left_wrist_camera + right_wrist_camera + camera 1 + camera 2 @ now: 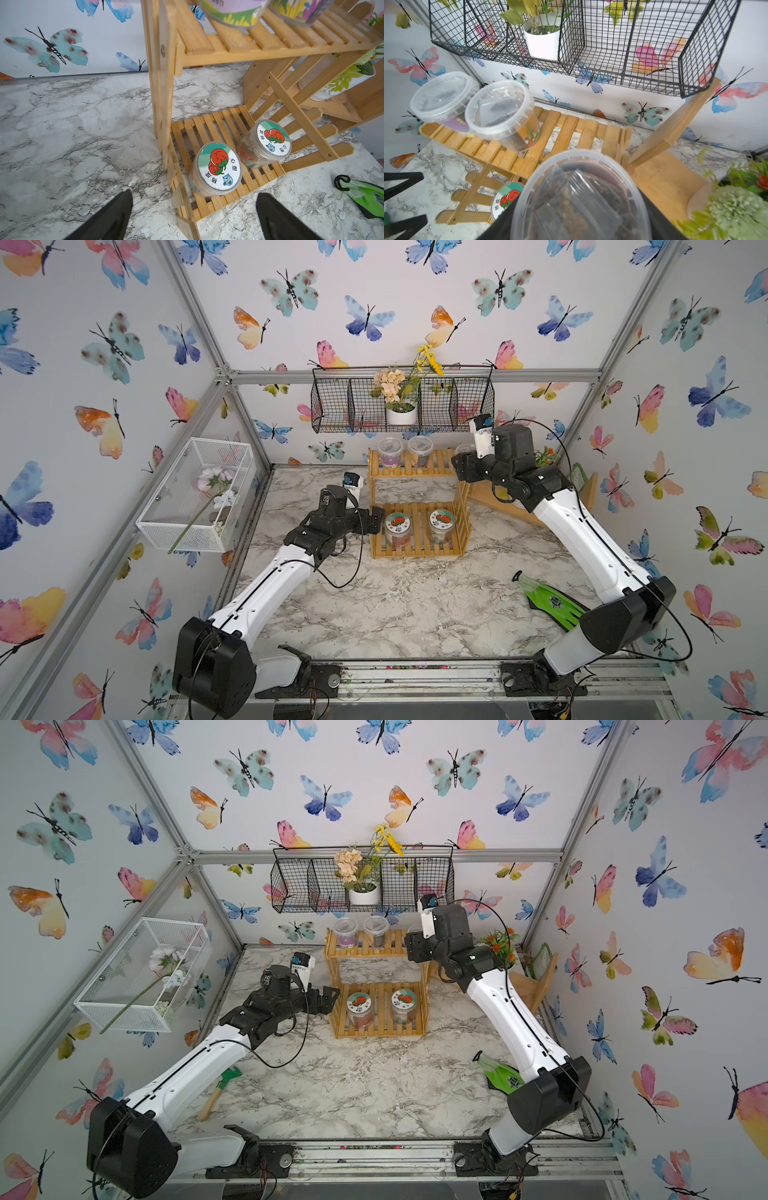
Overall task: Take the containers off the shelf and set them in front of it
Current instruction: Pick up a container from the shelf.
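The shelf point(417, 514) of yellowish slats stands at the back of the marble table. Two jars with red-picture lids point(397, 526) point(441, 523) sit on its lower tier. Two clear lidded cups point(390, 450) point(419, 449) stand on the upper tier. My left gripper point(377, 519) is open, level with the lower tier at its left side, and the nearer jar point(218, 166) lies just beyond its fingers point(124, 207). My right gripper point(463, 464) is at the upper tier's right end, shut on a third clear cup point(579, 197). Whether that cup still rests on the slats is hidden.
A black wire basket point(332, 406) with a white flower pot hangs on the back wall above the shelf. A plain wooden shelf point(660, 178) with potted plants stands to the right. A green glove point(548, 601) lies front right, a small rake point(220, 1090) front left, and a white mesh box point(199, 497) hangs on the left wall.
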Motion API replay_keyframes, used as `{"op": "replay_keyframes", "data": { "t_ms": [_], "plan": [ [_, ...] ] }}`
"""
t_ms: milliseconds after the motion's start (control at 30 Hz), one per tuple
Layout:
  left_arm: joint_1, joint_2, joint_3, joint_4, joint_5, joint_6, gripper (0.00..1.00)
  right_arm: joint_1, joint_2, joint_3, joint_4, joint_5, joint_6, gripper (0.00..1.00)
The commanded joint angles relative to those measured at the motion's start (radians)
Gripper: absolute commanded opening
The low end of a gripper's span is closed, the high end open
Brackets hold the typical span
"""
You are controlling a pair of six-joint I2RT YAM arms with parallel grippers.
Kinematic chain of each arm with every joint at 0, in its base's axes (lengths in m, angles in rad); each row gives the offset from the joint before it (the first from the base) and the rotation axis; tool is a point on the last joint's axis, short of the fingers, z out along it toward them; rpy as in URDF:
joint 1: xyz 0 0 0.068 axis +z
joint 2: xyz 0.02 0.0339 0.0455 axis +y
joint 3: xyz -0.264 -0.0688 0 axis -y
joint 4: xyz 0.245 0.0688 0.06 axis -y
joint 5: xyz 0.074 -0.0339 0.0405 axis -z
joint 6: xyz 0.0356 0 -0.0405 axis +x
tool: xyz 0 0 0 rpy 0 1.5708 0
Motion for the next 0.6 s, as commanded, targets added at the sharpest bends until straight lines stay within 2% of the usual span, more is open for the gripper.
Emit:
{"op": "replay_keyframes", "data": {
  "t_ms": [0,267,567],
  "plan": [
    [0.004,-0.028,-0.015,0.004,0.04,0.02,0.99,0.014,-0.084,-0.088,0.03,-0.04,0.01,0.6],
    [0.006,-0.037,-0.023,0.004,0.043,0.024,0.99,0.051,-0.259,-0.312,0.051,-0.066,0.004,0.59],
    [0.005,-0.03,-0.027,0.006,0.043,0.024,0.99,0.141,-0.406,-0.529,0.078,-0.021,0.033,0.6]
  ]
}}
